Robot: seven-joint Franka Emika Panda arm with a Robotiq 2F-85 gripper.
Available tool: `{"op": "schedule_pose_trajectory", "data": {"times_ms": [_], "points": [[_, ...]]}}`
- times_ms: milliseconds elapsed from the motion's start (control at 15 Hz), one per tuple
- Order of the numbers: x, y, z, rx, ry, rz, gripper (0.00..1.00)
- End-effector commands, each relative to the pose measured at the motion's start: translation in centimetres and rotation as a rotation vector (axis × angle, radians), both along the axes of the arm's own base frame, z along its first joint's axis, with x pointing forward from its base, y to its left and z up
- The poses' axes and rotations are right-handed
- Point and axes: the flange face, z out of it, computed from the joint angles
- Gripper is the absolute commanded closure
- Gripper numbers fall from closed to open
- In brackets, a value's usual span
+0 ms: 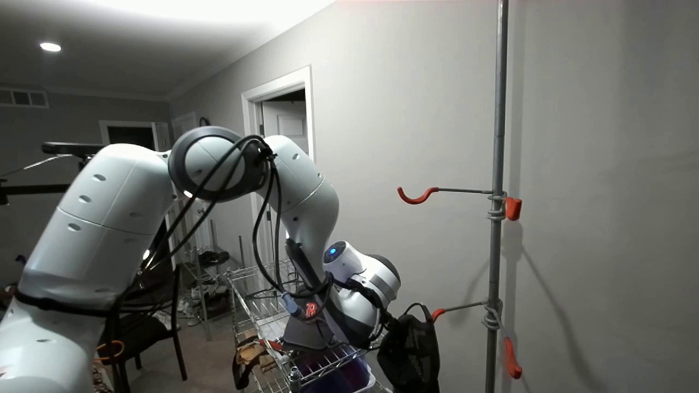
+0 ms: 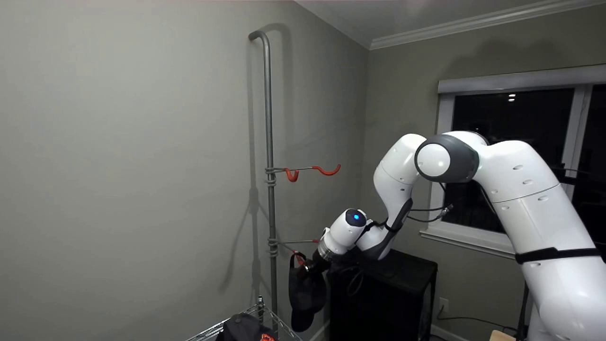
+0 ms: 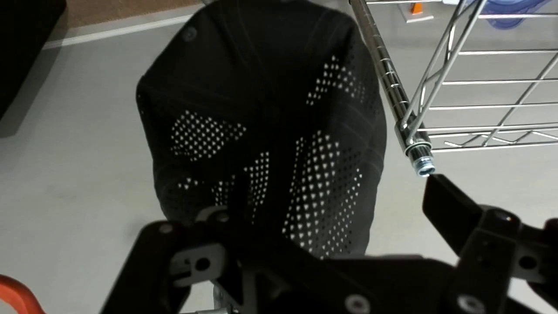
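"How is my gripper, please?"
"I have it released; its jaws stand wide apart."
"And the black cap?"
"In the wrist view, at eleven o'clock from the gripper; if they touch, I cannot tell. In an exterior view it hangs on a red hook."
"Farther?"
"The wire shelf, at two o'clock."

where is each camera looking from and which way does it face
An exterior view: beside the arm, which enters from picture left, a doorway beyond it; faces the pole and wall.
An exterior view: seemingly the arm's opposite side; it enters from picture right, a window behind it; faces the same pole.
Wrist view: on the wrist, looking past the open gripper at the black cap; the floor shows at the top, so it seems upside down.
All three share the black cap; both exterior views, the pole.
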Motion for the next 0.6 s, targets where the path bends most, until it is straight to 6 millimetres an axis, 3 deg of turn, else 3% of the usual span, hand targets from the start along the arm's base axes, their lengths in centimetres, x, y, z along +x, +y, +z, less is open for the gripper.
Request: {"op": "schedule_pose_trajectory", "data": {"times_ms": [0, 200, 267, 333, 533], "points": [[0.1, -0.1, -0.5, 0.014, 0.007, -0.004, 0.00], [1.2, 0.1, -0.4, 0.016, -0.011, 0.002, 0.00], [1.5, 0.1, -0.3, 0.020, -0.015, 0.006, 0.25], [1.7, 0.1, -0.3, 0.019, -0.020, 0.010, 0.26], [2.4, 0.0, -0.4, 0.023, -0.028, 0.008, 0.46]]}}
